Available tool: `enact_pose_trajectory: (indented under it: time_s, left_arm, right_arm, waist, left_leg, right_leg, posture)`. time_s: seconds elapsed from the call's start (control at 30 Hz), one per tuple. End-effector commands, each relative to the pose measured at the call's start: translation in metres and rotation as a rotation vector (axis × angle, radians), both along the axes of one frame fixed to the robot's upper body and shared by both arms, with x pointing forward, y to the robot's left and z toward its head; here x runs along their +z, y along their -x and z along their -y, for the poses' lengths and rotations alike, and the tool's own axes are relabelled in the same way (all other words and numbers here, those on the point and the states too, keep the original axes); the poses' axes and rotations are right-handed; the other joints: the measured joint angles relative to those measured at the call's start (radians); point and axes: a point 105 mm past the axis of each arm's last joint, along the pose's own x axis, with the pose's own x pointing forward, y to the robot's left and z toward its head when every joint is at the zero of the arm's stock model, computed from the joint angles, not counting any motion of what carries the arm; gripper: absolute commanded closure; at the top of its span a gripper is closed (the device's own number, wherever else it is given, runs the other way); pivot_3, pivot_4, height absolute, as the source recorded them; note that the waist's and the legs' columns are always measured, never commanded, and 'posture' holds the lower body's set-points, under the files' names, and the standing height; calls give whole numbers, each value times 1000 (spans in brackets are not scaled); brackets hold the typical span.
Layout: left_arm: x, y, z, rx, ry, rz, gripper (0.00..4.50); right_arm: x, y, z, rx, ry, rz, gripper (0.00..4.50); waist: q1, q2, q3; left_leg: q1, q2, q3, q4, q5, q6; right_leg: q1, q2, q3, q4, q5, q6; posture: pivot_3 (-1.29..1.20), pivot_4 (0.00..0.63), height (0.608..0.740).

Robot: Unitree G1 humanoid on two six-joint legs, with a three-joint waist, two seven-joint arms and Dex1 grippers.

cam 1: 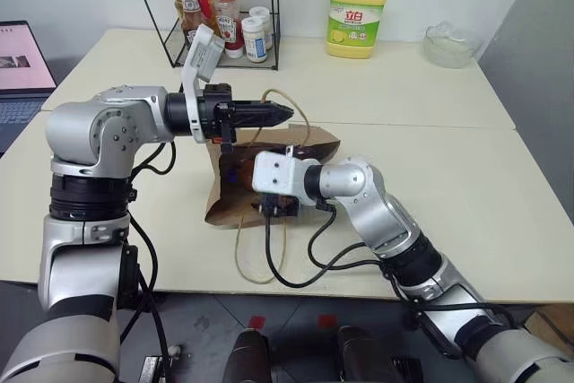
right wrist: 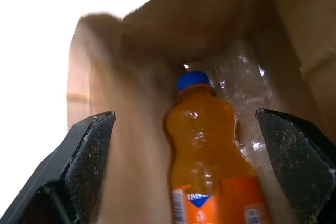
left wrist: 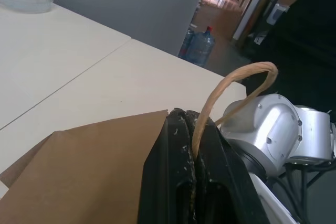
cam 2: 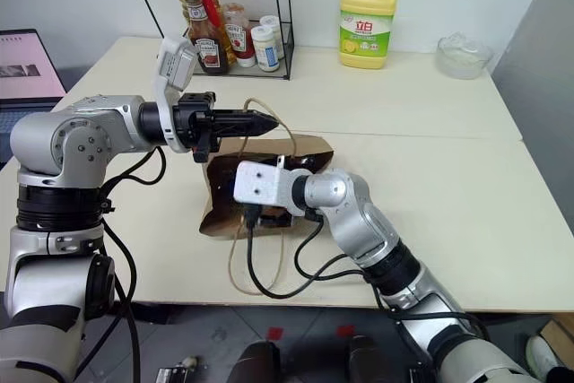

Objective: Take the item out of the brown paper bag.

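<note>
- I see the crumpled brown paper bag (cam 1: 305, 145) lying on the cream table (cam 1: 502, 186).
- My left gripper (cam 1: 269, 114) is clamped on its tan loop handle (left wrist: 231, 85).
- My right gripper (right wrist: 197, 145), fingers spread apart, straddles the small orange-drink bottle with blue cap (right wrist: 207, 150) inside the bag.

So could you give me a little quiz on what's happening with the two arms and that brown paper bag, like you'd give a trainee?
1. True or false: the left gripper is shut on the thin tan loop handle of the crumpled brown paper bag.
2. What lies between the right gripper's fingers? A) ketchup bottle B) small clear plastic bottle of orange drink with a blue cap C) nothing
3. Fill in: the orange bottle is ____ the bag.

Key: 1 true; 2 B; 3 inside. The right fingers stand open, on either side of the bottle, not touching it.
</note>
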Motion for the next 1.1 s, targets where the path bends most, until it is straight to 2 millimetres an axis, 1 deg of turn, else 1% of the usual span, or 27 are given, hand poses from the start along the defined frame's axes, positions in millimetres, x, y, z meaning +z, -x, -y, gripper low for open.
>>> enact_pose_trajectory:
  time_s: [0.03, 0.07, 0.13, 0.2, 0.33, 0.63, 0.7, 0.87, 1.1]
  left_arm:
    - [9, 7, 4, -27, -1, 51, 4500]
    - [9, 7, 4, -28, -1, 51, 4500]
    - [9, 7, 4, -28, -2, 52, 4500]
    - [9, 7, 4, -25, -1, 53, 4500]
    - [9, 7, 4, -24, 1, 53, 4500]
    - [7, 6, 5, -24, 7, 48, 4500]
    - [7, 6, 6, -25, 9, 47, 4500]
    - [7, 6, 7, -27, 12, 48, 4500]
    - [7, 5, 8, -27, 10, 49, 4500]
  right_arm:
    - [18, -6, 2, -30, -27, 14, 12]
    - [17, -10, 4, -36, -4, 34, 12]
    - [16, -10, 3, -36, 8, 41, 12]
    - [13, -7, -4, -11, 53, 100, 12]
    - [3, -12, -13, 3, 137, 203, 12]
    - [-2, -24, -27, -28, 139, 266, 12]
    - [-10, -31, -27, -51, 190, 290, 12]
    - [-23, -40, -24, -50, 287, 345, 12]
    - [-35, -45, -25, -37, 340, 330, 12]
  waist:
    - [0, 0, 0]
    - [0, 0, 0]
    - [2, 0, 0]
    - [0, 0, 0]
    - [-4, 0, 0]
    - [-4, 0, 0]
    - [-4, 0, 0]
    - [-4, 0, 0]
    - [-4, 0, 0]
  left_leg:
    - [0, 0, 0, 0, 0, 0]
    - [0, 0, 0, 0, 0, 0]
    - [0, 0, 0, 0, 0, 0]
    - [0, 0, 0, 0, 0, 0]
    - [0, 0, 0, -2, 0, 0]
    - [0, 0, 0, -2, 0, 0]
    - [0, 0, 0, -2, 0, 0]
    - [0, 0, 0, -2, 0, 0]
    - [0, 0, 0, -2, 0, 0]
  right_leg:
    - [0, 0, 0, 0, 0, 0]
    - [0, 0, 0, 0, 0, 0]
    - [0, 0, 0, 0, 0, 0]
    - [0, 0, 0, -1, 0, 0]
    - [-1, 0, 0, -1, 0, 0]
    - [-1, 0, 0, -1, 0, 0]
    - [-1, 0, 0, -1, 0, 0]
    - [-1, 0, 0, -1, 0, 0]
    - [-1, 0, 0, -1, 0, 0]
  posture:
    - [0, 150, 740]
    - [0, 150, 740]
    - [0, 150, 740]
    - [0, 150, 740]
    - [0, 150, 740]
    - [0, 150, 740]
    - [0, 150, 740]
    - [0, 150, 740]
    - [0, 150, 740]
